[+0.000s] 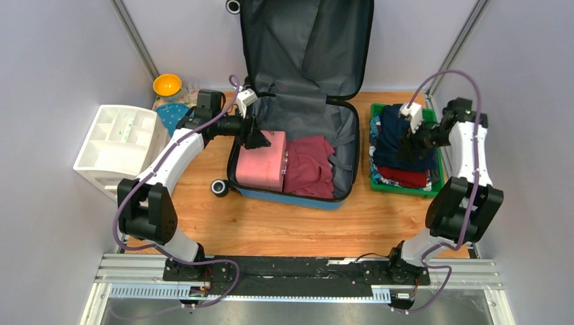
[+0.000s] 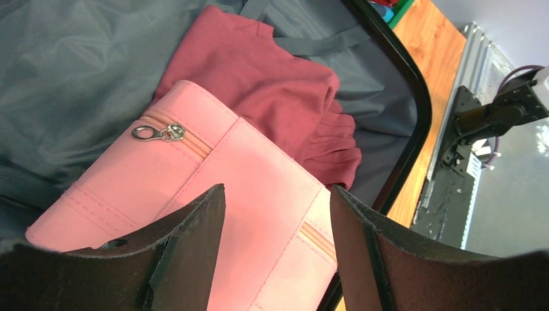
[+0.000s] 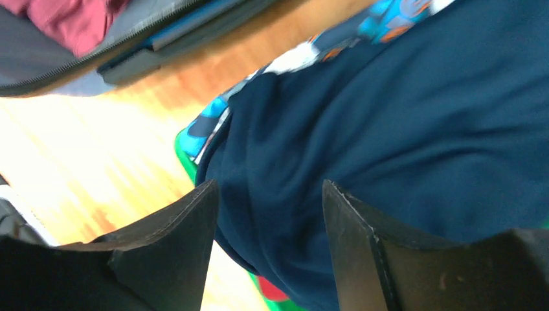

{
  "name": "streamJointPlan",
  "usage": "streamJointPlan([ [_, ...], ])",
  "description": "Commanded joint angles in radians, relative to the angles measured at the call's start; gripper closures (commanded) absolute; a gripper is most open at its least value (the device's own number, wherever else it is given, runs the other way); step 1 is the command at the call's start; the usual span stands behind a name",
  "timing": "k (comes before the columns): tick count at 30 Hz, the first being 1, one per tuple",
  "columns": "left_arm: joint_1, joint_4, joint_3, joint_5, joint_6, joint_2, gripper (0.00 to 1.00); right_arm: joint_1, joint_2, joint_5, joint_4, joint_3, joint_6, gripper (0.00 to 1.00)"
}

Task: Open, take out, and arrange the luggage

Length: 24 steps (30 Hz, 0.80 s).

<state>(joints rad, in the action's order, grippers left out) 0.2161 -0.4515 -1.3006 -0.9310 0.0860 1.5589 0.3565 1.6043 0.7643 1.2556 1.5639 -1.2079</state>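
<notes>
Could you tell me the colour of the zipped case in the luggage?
Pink case, clearest in left wrist view.

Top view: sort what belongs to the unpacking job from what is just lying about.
Job: suitcase, pink bag, maroon garment, green tray, clothes in it, left gripper, right gripper.
Lying about, probably: orange bowl, white organiser.

walls: plain pale lilac-grey panels (image 1: 54, 54) on three sides | corners: slanted silver metal posts (image 1: 135, 37) | surface: warm orange-brown wooden tabletop (image 1: 284, 227) | light: soft, even
</notes>
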Motion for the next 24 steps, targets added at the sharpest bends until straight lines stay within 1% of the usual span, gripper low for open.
streamJointPlan([
  [1, -0.006, -0.035, -0.022, 0.032, 0.076, -0.046, 0.31, -0.017, 0.018, -0.169, -0.133, -0.157, 0.114, 0.36],
  [2, -0.006, -0.039, -0.022, 0.034, 0.078, -0.046, 0.31, -0.016, 0.031, -0.233, -0.156, -0.186, 0.111, 0.35],
  [4, -0.006, -0.044, -0.022, 0.035, 0.08, -0.045, 0.31, -0.01, 0.063, -0.266, -0.153, -0.185, 0.107, 0.35],
  [7, -0.006, -0.052, -0.023, 0.032, 0.083, -0.042, 0.31, -0.01, 0.074, -0.218, -0.085, -0.087, 0.129, 0.34],
  [8, -0.006, -0.05, -0.023, 0.032, 0.083, -0.042, 0.31, -0.013, 0.071, -0.167, -0.055, -0.005, 0.148, 0.32],
  [10, -0.006, -0.049, -0.022, 0.032, 0.081, -0.04, 0.31, -0.031, 0.063, -0.11, -0.029, 0.076, 0.189, 0.3],
  [11, -0.006, -0.047, -0.023, 0.032, 0.08, -0.039, 0.31, -0.043, 0.057, -0.074, -0.036, 0.143, 0.27, 0.29],
  [13, -0.006, -0.044, -0.025, 0.032, 0.075, -0.036, 0.31, -0.106, 0.037, -0.068, -0.089, 0.182, 0.362, 0.26],
  [14, -0.006, -0.041, -0.025, 0.031, 0.072, -0.034, 0.31, -0.134, 0.028, -0.074, -0.114, 0.186, 0.434, 0.25],
  [15, -0.006, -0.038, -0.025, 0.031, 0.072, -0.031, 0.31, -0.195, 0.017, -0.082, -0.139, 0.177, 0.465, 0.24],
  [17, -0.006, -0.038, -0.026, 0.028, 0.067, -0.028, 0.31, -0.26, -0.007, -0.091, -0.202, 0.157, 0.505, 0.24],
  [18, -0.006, -0.038, -0.028, 0.027, 0.066, -0.022, 0.31, -0.322, -0.02, -0.089, -0.225, 0.121, 0.513, 0.24],
  [20, -0.004, -0.039, -0.032, 0.026, 0.066, -0.02, 0.31, -0.394, -0.03, -0.074, -0.287, 0.078, 0.501, 0.25],
  [21, -0.006, -0.041, -0.035, 0.023, 0.064, -0.016, 0.31, -0.462, -0.041, -0.069, -0.304, 0.055, 0.493, 0.26],
  [22, -0.006, -0.042, -0.038, 0.023, 0.061, -0.014, 0.31, -0.497, -0.047, -0.068, -0.343, 0.003, 0.481, 0.31],
  [23, -0.006, -0.046, -0.04, 0.023, 0.063, -0.013, 0.31, -0.533, -0.053, -0.059, -0.363, -0.022, 0.472, 0.33],
  [24, -0.006, -0.05, -0.042, 0.026, 0.063, -0.011, 0.31, -0.6, -0.064, -0.053, -0.386, -0.048, 0.461, 0.34],
])
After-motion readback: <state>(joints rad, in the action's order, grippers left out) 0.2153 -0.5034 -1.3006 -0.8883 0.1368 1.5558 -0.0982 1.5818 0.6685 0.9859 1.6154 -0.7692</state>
